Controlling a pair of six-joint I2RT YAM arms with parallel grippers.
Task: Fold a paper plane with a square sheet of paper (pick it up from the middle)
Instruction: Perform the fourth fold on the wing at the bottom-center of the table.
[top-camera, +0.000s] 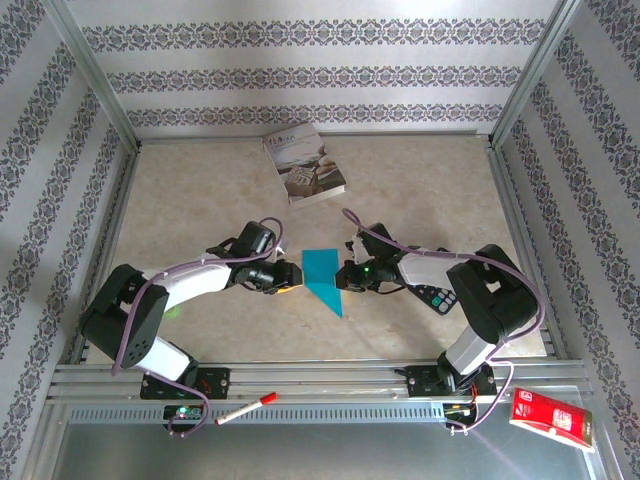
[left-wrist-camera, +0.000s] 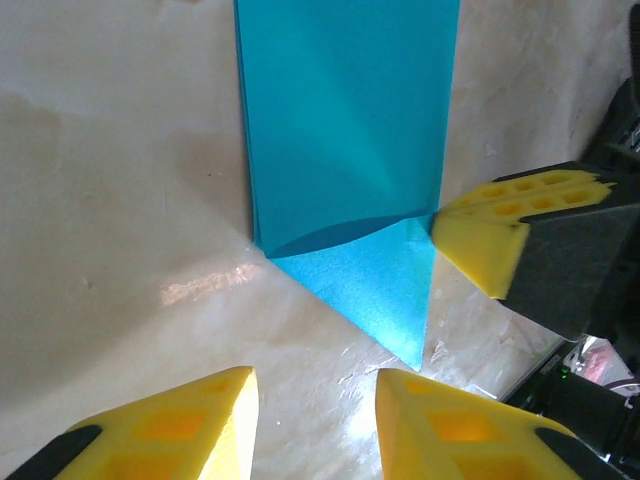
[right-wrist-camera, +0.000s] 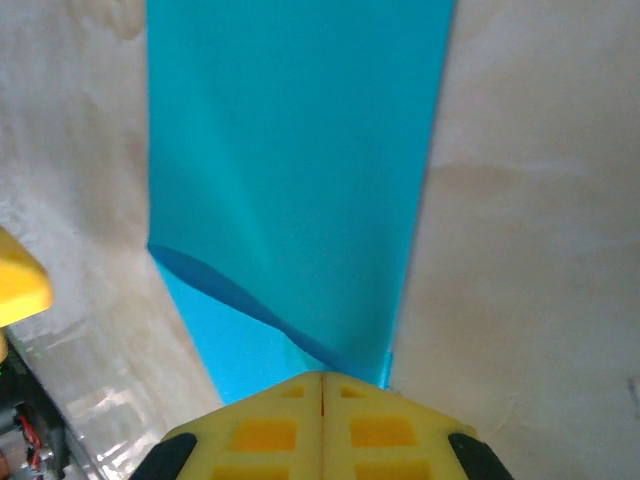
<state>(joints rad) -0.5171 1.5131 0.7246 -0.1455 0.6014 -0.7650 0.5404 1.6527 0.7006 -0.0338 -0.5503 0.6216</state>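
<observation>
The teal-blue square sheet of paper (top-camera: 322, 275) lies folded on the table between both arms, a long band (left-wrist-camera: 345, 130) ending in a triangular point (left-wrist-camera: 385, 290). My left gripper (top-camera: 291, 278) stands open just off the sheet's left edge, its yellow fingertips (left-wrist-camera: 190, 425) apart over bare table with nothing between them. My right gripper (top-camera: 345, 274) is shut, its fingertips (right-wrist-camera: 322, 395) together and touching the sheet's right edge where the fold starts (right-wrist-camera: 300, 170). In the left wrist view the right gripper's fingers (left-wrist-camera: 495, 235) meet that same edge.
A grey-white printed book (top-camera: 304, 163) lies at the back of the table. A black remote (top-camera: 437, 297) sits beside the right arm. A red marker (top-camera: 246, 408) and a red packet (top-camera: 553, 420) rest at the near rail. Metal frame rails border the table.
</observation>
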